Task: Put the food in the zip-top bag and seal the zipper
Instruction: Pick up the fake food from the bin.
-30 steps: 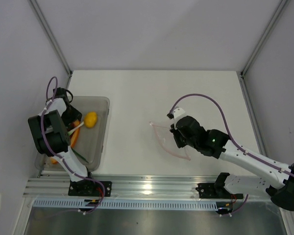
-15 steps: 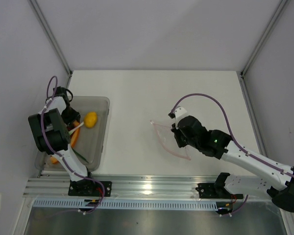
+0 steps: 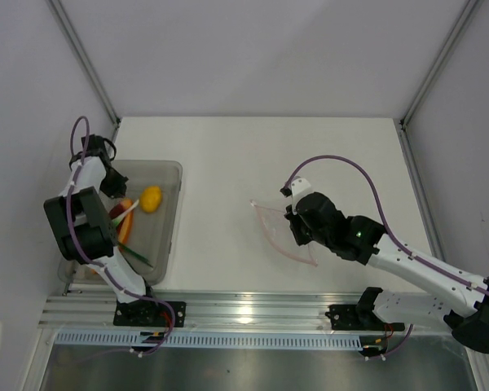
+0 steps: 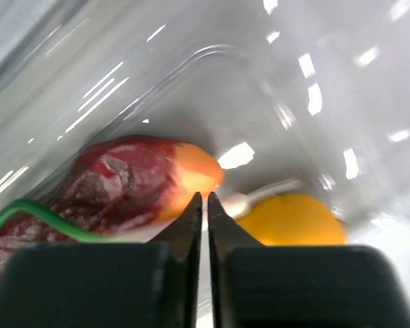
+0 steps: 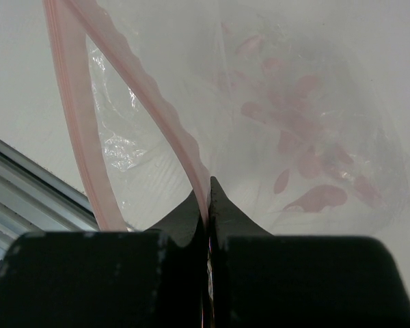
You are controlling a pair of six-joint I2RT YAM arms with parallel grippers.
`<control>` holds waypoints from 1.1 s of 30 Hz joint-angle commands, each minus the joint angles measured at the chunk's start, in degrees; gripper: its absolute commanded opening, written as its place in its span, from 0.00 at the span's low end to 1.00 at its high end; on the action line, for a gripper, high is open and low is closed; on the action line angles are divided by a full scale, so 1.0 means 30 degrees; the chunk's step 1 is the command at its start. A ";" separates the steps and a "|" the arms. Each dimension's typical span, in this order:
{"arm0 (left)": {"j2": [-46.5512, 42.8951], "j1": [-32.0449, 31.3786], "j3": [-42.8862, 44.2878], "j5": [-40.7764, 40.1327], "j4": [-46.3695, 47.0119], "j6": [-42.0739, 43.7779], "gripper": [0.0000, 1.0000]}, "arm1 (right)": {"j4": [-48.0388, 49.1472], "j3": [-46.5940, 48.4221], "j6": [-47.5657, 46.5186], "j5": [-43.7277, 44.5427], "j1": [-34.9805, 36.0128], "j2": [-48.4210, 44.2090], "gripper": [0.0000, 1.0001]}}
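Currently the left claw (image 4: 200,205) hangs in the grey bin (image 3: 167,175), jaws pressed almost together on nothing, just above the dark red-orange piece (image 4: 123,184) and the lemon (image 4: 294,220). Well apart over the counter (image 3: 310,155), the right claw (image 5: 206,188) pinches the zipper (image 5: 150,102) of the zip-top bag (image 5: 307,102).

No legible text, label, brand, number or sign is showing in any of the three views.

Pink marks are showing on the clear wall of the zip-top bag (image 5: 294,137), which is hanging from the right claw over the near right part of the worktop (image 3: 253,155). In the right wrist view they are reading as rounded blotches only, not as characters.

The translucent bin (image 3: 173,220) at the left edge of the worktop is showing glare streaks only, with no readable marking.
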 commanded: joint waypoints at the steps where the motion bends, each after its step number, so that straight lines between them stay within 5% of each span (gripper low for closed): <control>1: -0.2367 -0.0238 0.1381 0.0144 -0.0186 0.0219 0.00 | 0.0846 0.0065 0.0119 -0.0247 -0.0046 -0.0125 0.00; 9: -0.4041 -0.0414 0.0592 0.0145 -0.0070 0.0334 0.01 | 0.0759 0.0240 0.0208 -0.0482 -0.0046 -0.0125 0.00; 11: -0.3398 -0.0385 0.0679 0.0085 -0.0217 0.0452 0.17 | 0.0730 0.0357 0.0178 -0.0541 -0.0046 -0.0125 0.00; 12: -0.3134 -0.0385 0.0621 0.0056 -0.0159 0.0540 0.43 | 0.0730 0.0415 0.0120 -0.0570 -0.0075 -0.0096 0.00; 18: -0.1697 -0.0356 -0.0345 -0.0060 -0.0159 -0.0394 0.73 | 0.0788 0.0387 -0.0027 -0.0629 -0.0075 -0.0242 0.00; 23: -0.1082 -0.0356 -0.0728 -0.0120 0.0251 -0.1450 0.81 | 0.0847 0.0124 -0.0085 -0.0863 -0.0075 -0.0417 0.00; 33: 0.0558 -0.0326 0.0326 -0.1261 0.0107 -0.0954 0.82 | 0.0612 -0.0199 -0.0407 -0.1068 -0.0134 -0.0652 0.00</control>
